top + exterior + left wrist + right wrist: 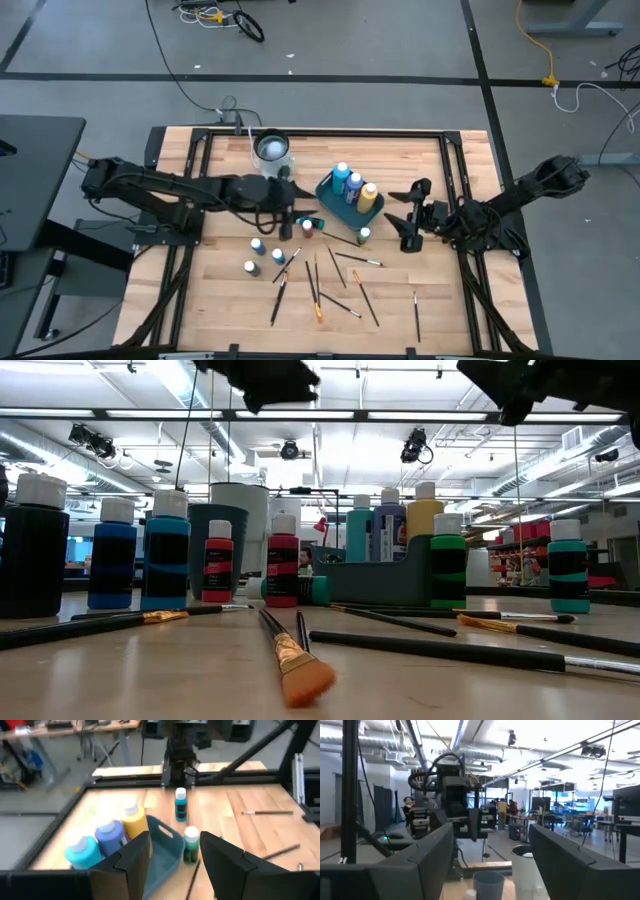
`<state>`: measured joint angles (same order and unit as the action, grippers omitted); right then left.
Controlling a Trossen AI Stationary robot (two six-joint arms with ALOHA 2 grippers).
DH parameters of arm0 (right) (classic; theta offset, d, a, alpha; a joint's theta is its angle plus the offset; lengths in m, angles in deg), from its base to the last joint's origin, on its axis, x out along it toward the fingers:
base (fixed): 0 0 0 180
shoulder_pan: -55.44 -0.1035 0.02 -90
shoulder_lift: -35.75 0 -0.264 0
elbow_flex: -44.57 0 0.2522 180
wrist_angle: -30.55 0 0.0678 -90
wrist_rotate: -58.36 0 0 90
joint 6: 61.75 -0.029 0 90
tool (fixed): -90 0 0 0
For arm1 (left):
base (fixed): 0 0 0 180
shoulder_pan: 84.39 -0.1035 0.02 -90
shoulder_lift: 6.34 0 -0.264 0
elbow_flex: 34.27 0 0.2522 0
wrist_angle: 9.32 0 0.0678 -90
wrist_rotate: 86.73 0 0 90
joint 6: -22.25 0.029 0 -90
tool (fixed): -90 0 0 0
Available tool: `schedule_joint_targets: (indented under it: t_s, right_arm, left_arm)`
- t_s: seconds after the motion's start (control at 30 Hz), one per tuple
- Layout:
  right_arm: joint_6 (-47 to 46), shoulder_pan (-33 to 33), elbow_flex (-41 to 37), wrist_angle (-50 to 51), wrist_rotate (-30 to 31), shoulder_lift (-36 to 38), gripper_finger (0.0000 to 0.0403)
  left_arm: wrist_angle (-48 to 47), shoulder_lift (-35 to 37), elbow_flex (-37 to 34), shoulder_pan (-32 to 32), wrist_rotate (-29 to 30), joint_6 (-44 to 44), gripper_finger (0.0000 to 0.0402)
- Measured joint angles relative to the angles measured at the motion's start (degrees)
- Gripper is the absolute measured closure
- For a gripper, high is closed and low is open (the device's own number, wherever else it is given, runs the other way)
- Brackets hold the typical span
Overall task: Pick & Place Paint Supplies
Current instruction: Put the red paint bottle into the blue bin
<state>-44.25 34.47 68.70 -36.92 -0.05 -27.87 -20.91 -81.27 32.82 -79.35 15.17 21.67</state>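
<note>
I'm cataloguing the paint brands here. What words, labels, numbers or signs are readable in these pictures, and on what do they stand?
None can be read.
Red paint bottles: dark label bands, print too blurred to read.
Blue bottle and teal bottle: dark labels, no legible text.
Bottles in the teal tray: too small to read from above.
Room behind: no readable sign.

Hidden: teal tray [165,851] near wall sits behind your left gripper's fingers [131,865] | Cut off: brush [470,653] handle at frame edge | Blurred: bottles [107,834] in tray.
</note>
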Motion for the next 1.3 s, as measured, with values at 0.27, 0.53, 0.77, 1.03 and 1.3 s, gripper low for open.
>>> schedule_joint_targets:
  t_s: [0.27, 0.53, 0.77, 1.03, 1.3]
  right_arm:
    - [-5.7, 0.0, 0.0, 2.9, -1.1, -0.3, 0.014]
    - [-11.1, 0.0, 0.0, 5.6, -3.1, -0.3, 0.014]
    - [-11.1, 0.0, 0.0, 7.1, -4.1, -0.3, 0.014]
    - [-11.0, 0.0, 0.0, 7.3, -4.1, -0.3, 0.014]
    - [-11.0, 0.0, 0.0, 7.2, -4.1, -0.3, 0.014]
  left_arm:
    - [-5.3, -9.7, 0.0, 0.0, 3.1, -8.2, 0.022]
    - [-8.9, -14.3, -0.1, 0.0, 1.3, -11.1, 0.022]
    - [-11.7, -14.2, -0.1, 0.0, 2.7, -12.6, 0.022]
    - [-11.5, -14.2, -0.3, 0.0, 2.3, -12.7, 0.022]
    - [-12.2, -14.2, -0.3, 0.1, -0.8, -13.6, 0.022]
